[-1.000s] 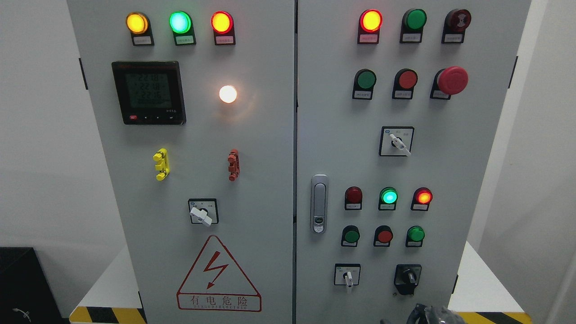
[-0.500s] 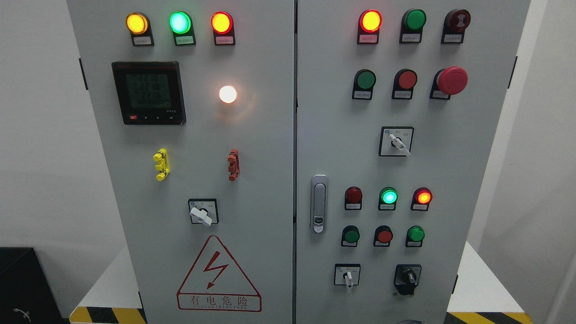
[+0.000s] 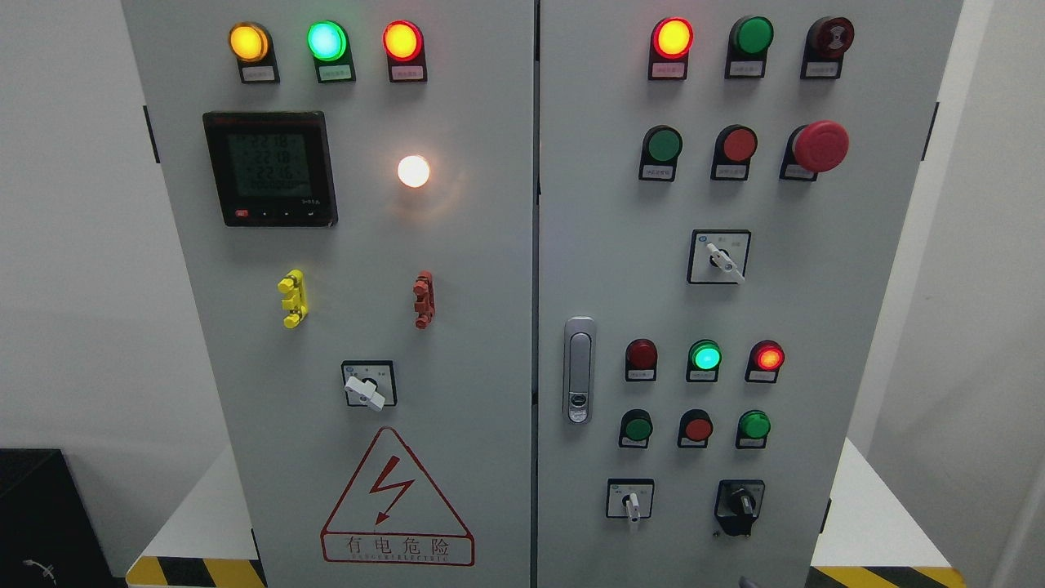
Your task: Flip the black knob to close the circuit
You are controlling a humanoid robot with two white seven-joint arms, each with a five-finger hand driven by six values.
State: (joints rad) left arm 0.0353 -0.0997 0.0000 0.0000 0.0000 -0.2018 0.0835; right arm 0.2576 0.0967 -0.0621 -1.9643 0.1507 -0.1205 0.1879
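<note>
Fingers: neither hand's fingers showed in the head view, so their state could not be told, and no place could be given relative to them
Black knob [image 3: 741, 501]: sat at the lower right of the right cabinet door, in a black housing, its pointer roughly upright and tipped slightly left
Small white switch [image 3: 630, 502]: just left of the black knob, its lever pointing down
Button row [image 3: 695, 428]: green, red, green, directly above the two switches
Lamp row [image 3: 704, 357]: dark red, lit green, lit red, above the buttons
Upper white switch [image 3: 720, 257]: higher on the same door, lever angled down to the right
Red mushroom button [image 3: 820, 146]: near the top right of that door
Door latch [image 3: 579, 370]: silver, at the left edge of the right door
Meter [image 3: 270, 168]: on the left door, display lit
Warning triangle [image 3: 397, 498]: at the bottom of the left door, under another white switch [image 3: 366, 387]
Bottom edge: a small dark shape below the black knob, too little to identify
</note>
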